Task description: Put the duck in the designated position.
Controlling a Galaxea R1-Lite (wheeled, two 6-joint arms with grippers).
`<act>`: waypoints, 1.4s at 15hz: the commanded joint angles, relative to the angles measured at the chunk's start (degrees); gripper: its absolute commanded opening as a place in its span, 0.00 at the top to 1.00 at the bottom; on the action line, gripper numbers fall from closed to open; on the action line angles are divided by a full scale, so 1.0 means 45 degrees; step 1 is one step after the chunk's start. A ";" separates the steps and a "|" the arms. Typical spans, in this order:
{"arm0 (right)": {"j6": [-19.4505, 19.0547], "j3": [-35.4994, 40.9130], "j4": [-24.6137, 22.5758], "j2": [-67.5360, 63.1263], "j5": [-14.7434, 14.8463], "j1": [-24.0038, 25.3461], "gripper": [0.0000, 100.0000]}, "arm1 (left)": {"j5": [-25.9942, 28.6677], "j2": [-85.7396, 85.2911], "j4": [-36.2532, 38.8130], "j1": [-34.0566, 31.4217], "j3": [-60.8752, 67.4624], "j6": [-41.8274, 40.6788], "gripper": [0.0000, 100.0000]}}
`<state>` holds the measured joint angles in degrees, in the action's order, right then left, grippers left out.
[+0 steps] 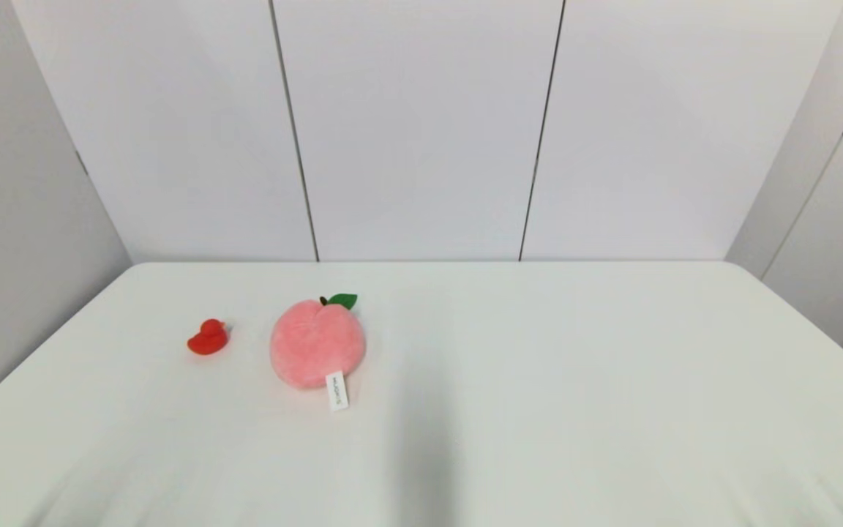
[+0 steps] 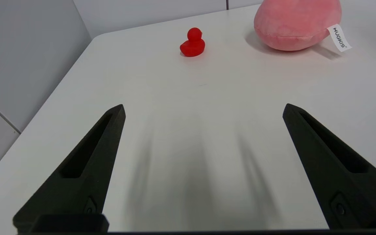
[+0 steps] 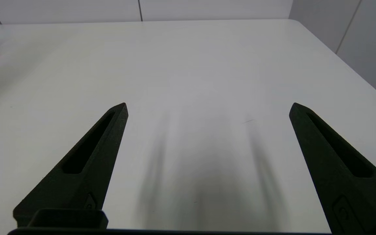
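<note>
A tiny glossy red rubber duck (image 1: 208, 338) sits upright at left centre of the head view on a white tabletop (image 1: 538, 380), just beside a large pink plush peach (image 1: 317, 342) whose green leaf (image 1: 342, 300) points toward the far wall and whose white tag (image 1: 336, 390) trails toward the camera. The duck sits apart from the tabletop's left edge, with bare surface around it. The right half of the tabletop lies open. The left claw (image 2: 203, 111) hangs low over the tabletop, fingers spread wide, the duck well ahead of it. The right claw (image 3: 208, 109), equally wide, holds nothing.
</note>
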<state>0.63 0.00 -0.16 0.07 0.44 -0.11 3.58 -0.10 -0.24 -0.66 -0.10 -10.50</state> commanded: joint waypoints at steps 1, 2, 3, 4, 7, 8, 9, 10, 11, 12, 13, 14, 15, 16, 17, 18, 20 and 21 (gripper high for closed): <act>-0.0004 0.0000 -0.0004 -0.0016 0.0000 0.0005 0.00 | 0.0004 0.0022 -0.0063 -0.0010 0.0002 0.0399 0.00; -0.0004 0.0000 -0.0023 -0.0016 0.0000 0.0005 0.00 | 0.0004 0.0022 -0.0063 -0.0010 0.0002 0.0399 0.00; -0.0004 0.0000 -0.0023 -0.0016 0.0000 0.0005 0.00 | 0.0004 0.0022 -0.0063 -0.0010 0.0002 0.0399 0.00; -0.0004 0.0000 -0.0004 -0.0016 0.0000 0.0005 0.00 | -0.0015 0.0022 -0.0063 -0.0010 0.0002 0.0418 0.00; -0.0004 0.0000 -0.0004 -0.0016 0.0000 0.0005 0.00 | -0.0015 0.0022 -0.0063 -0.0010 0.0002 0.0887 0.00; -0.0004 0.0000 -0.0004 -0.0016 0.0000 0.0005 0.00 | -0.0015 0.0022 -0.0063 -0.0010 0.0002 0.0887 0.00; -0.0004 0.0000 -0.0023 -0.0016 0.0000 0.0005 0.00 | -0.0015 0.0022 -0.0063 -0.0010 0.0002 0.0907 0.00; -0.0004 0.0000 -0.0004 -0.0016 0.0000 0.0005 0.00 | -0.0015 0.0022 -0.0063 -0.0010 0.0002 0.0907 0.00; -0.0004 0.0000 -0.0004 -0.0016 0.0000 0.0005 0.00 | -0.0015 0.0022 -0.0063 -0.0010 0.0002 0.0907 0.00; -0.0004 0.0000 -0.0004 -0.0016 0.0000 0.0005 0.00 | -0.0015 0.0022 -0.0063 -0.0010 0.0002 0.0907 0.00; -0.0004 0.0000 -0.0004 -0.0016 0.0000 0.0005 0.00 | -0.0015 0.0022 -0.0063 -0.0010 0.0002 0.0907 0.00; -0.0004 0.0000 -0.0023 -0.0016 0.0000 0.0005 0.00 | -0.0015 0.0022 -0.0063 -0.0010 0.0002 0.0907 0.00; -0.0004 0.0000 -0.0023 -0.0016 0.0000 -0.0015 0.00 | -0.0015 0.0022 -0.0063 -0.0010 0.0002 0.0907 0.00; -0.0004 0.0000 -0.0004 -0.0016 0.0000 0.0005 0.00 | -0.0015 0.0022 -0.0063 -0.0010 0.0002 0.0907 0.00; -0.0004 0.0000 -0.0004 -0.0016 0.0000 0.0005 0.00 | -0.0015 0.0022 -0.0063 -0.0010 0.0002 0.0907 0.00; -0.0004 0.0000 -0.0004 -0.0016 0.0000 0.0005 0.00 | -0.0015 0.0022 -0.0063 -0.0010 0.0002 0.0907 0.00; -0.0004 0.0000 -0.0004 -0.0016 0.0000 0.0005 0.00 | -0.0015 0.0022 -0.0063 -0.0010 0.0002 0.0907 0.00; -0.0004 0.0000 -0.0023 -0.0016 0.0000 0.0005 0.00 | -0.0015 0.0022 -0.0063 -0.0010 0.0002 0.0907 0.00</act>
<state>0.60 0.00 -0.16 0.07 0.44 -0.10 3.50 -0.10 -0.52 -0.68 -0.10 -6.36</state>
